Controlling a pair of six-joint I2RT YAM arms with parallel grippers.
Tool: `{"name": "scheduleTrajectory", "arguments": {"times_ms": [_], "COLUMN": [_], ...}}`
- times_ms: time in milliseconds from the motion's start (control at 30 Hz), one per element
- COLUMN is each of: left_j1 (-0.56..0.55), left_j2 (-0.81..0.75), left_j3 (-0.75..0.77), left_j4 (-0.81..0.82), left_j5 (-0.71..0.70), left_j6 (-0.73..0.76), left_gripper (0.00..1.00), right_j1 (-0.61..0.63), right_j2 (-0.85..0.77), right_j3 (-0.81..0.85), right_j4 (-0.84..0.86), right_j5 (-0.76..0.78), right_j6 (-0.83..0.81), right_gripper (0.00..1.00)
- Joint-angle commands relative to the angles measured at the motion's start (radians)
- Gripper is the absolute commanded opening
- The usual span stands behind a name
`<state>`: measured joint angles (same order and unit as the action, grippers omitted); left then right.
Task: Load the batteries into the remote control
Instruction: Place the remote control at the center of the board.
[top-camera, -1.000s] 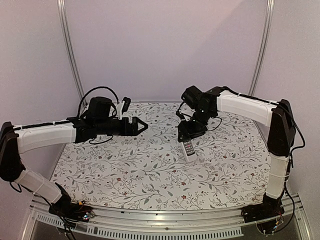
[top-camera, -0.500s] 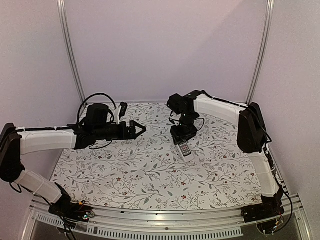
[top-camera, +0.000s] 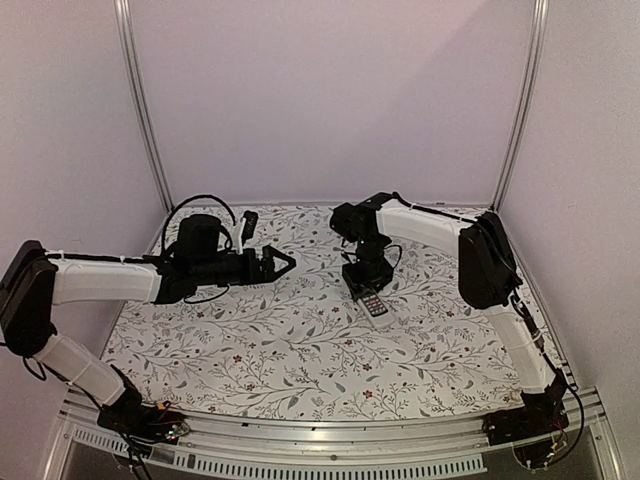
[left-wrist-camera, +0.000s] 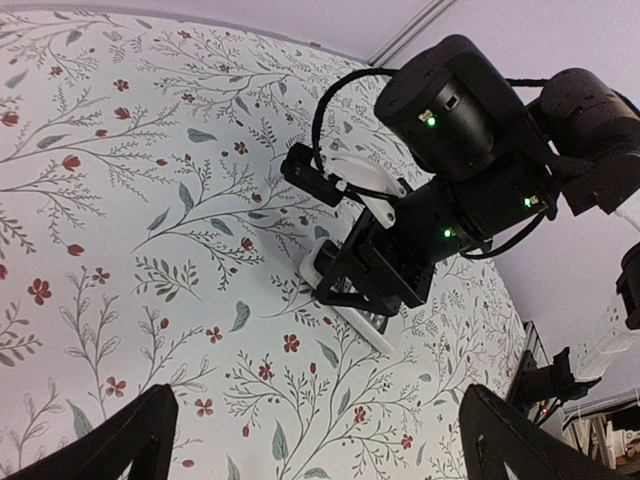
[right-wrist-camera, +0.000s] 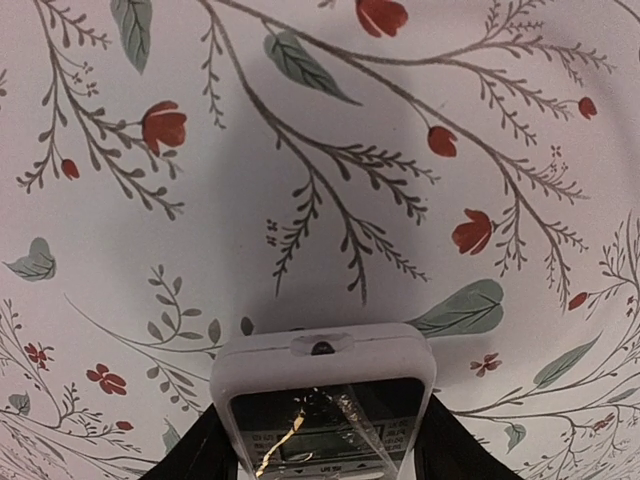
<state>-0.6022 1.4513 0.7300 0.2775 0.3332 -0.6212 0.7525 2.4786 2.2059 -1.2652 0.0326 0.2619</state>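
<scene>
**A:** Where's the handset?

**B:** The slim white-grey plastic remote control (top-camera: 376, 306) with the dark display is clamped in the right pincer (top-camera: 368, 290). The pincer's black fingers (right-wrist-camera: 200, 460) press on its two long sides. Its rounded end sticks out past the fingertips, with the display side turned up toward the wrist camera.

**A:** Is it lying on the worktop?

**B:** The right pincer points down at the white worktop (top-camera: 250, 340) with its red-flower and grey-leaf pattern, and the remote control slants out below it. It throws a soft shadow on the cloth just ahead of the fingertips. I cannot tell whether the free end touches the surface.

**A:** And the other arm?

**B:** The left pincer (top-camera: 285, 262) has its jaws wide apart with nothing between them. It hangs level above the worktop, well apart from the right pincer, with its tips aimed toward it. From the left wrist camera the remote control shows as a white strip under the right pincer's black body, straight ahead of the open jaws.
</scene>
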Motion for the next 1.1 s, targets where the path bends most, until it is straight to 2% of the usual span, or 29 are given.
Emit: {"name": "scheduleTrajectory", "arguments": {"times_ms": [0,133,300,433,567,667,833,1067], "left_j1": [0.016,0.019,0.019,0.012,-0.002,-0.017,-0.051,-0.098], "left_j2": [0.016,0.017,0.017,0.000,-0.022,-0.040,-0.045,-0.038], "left_j3": [-0.007,-0.003,0.005,0.023,0.047,0.059,0.104,0.169], "left_j4": [0.029,0.024,0.026,-0.011,-0.085,-0.120,-0.199,-0.303], "left_j5": [0.005,0.008,0.032,0.036,0.001,-0.029,-0.099,-0.199], "left_j6": [0.014,0.012,-0.004,-0.005,0.027,0.040,0.074,0.112], "left_gripper": [1.00,1.00,1.00,1.00,1.00,1.00,1.00,1.00], "right_j1": [0.004,0.003,-0.003,-0.048,-0.089,-0.116,-0.126,-0.126], "right_j2": [0.040,0.032,-0.043,-0.173,-0.378,-0.462,-0.510,-0.459], "right_j3": [0.013,0.008,-0.059,-0.224,-0.431,-0.539,-0.629,-0.640], "right_j4": [0.010,0.024,0.098,0.243,0.354,0.365,0.374,0.381], "right_j5": [0.019,-0.011,-0.062,-0.137,-0.082,0.005,0.157,0.224], "right_j6": [0.024,0.026,0.026,0.031,0.017,-0.017,-0.050,-0.079], "right_gripper": [0.48,0.70,0.82,0.88,0.92,0.93,0.93,0.93]}}
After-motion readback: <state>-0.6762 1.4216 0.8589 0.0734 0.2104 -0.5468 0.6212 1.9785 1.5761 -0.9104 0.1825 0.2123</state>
